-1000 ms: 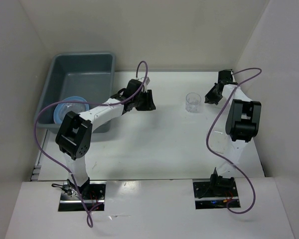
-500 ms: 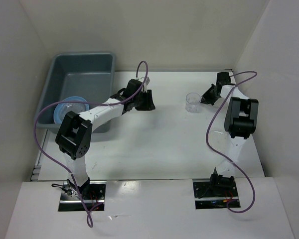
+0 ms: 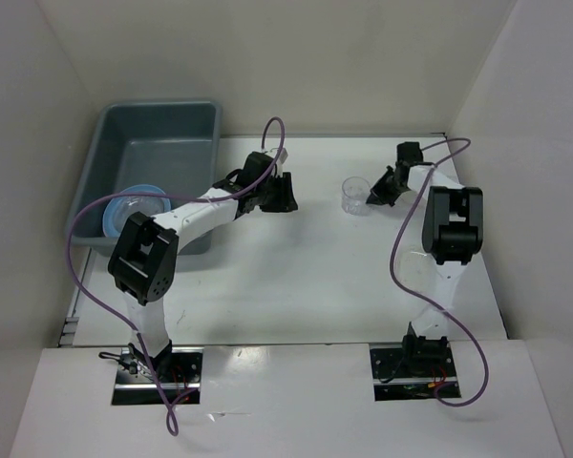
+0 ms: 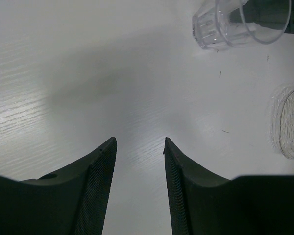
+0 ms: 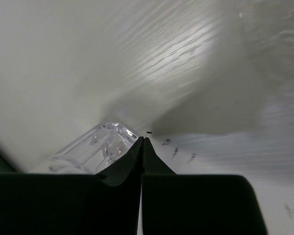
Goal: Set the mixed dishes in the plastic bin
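The small clear cup (image 3: 354, 194) stands on the white table right of centre. It also shows in the left wrist view (image 4: 232, 22) and the right wrist view (image 5: 95, 147). My right gripper (image 3: 382, 188) is shut, with its fingertips (image 5: 144, 138) against the cup's right side and nothing visible between them. My left gripper (image 3: 281, 195) is open and empty (image 4: 138, 142), low over bare table left of the cup. The grey-blue plastic bin (image 3: 158, 129) stands at the far left and holds a blue plate (image 3: 134, 212) at its near end. A clear ribbed plate's edge (image 4: 290, 122) lies at the right.
White walls close in the table at the back and on both sides. Purple cables loop over both arms. The left arm's elbow (image 3: 143, 258) hangs by the bin's near corner.
My right gripper has moved left to the cup, and the cup has slid a little to the left with it. The left arm has not moved.
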Robot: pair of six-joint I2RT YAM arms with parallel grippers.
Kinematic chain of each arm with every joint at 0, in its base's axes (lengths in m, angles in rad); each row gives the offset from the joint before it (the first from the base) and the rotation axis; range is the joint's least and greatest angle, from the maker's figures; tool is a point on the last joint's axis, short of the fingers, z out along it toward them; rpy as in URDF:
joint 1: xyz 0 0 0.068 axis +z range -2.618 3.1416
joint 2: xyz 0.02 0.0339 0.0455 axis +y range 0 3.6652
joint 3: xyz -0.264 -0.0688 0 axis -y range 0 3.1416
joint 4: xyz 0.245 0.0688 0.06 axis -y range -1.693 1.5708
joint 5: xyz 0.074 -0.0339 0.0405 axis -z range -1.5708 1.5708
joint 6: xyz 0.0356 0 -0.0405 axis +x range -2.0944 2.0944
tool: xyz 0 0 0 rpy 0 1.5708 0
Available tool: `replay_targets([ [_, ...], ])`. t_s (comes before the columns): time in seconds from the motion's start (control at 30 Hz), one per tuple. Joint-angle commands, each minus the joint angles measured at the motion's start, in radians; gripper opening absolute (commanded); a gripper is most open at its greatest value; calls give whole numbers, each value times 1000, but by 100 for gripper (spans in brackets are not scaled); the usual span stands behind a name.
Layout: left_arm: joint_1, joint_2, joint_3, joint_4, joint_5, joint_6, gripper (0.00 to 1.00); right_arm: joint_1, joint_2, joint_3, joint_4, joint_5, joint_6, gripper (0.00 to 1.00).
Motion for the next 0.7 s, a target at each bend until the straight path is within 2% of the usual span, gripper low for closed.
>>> replay_targets([
  [0.0,0,12,36,24,0,9,52,64,-7,9,-3,-37,7,0],
  [0.23,0,12,26,24,-9,9,52,181,11,27,-3,-64,27,0],
  [0.43,0,-7,17,35,-41,0,52,250,34,63,26,-150,37,0],
  [0.57,0,2,26,55,-52,-18,57,284,53,99,-3,-149,25,0],
  [0.67,0,45,94,55,-72,-18,59,284,21,99,-13,-109,16,0],
])
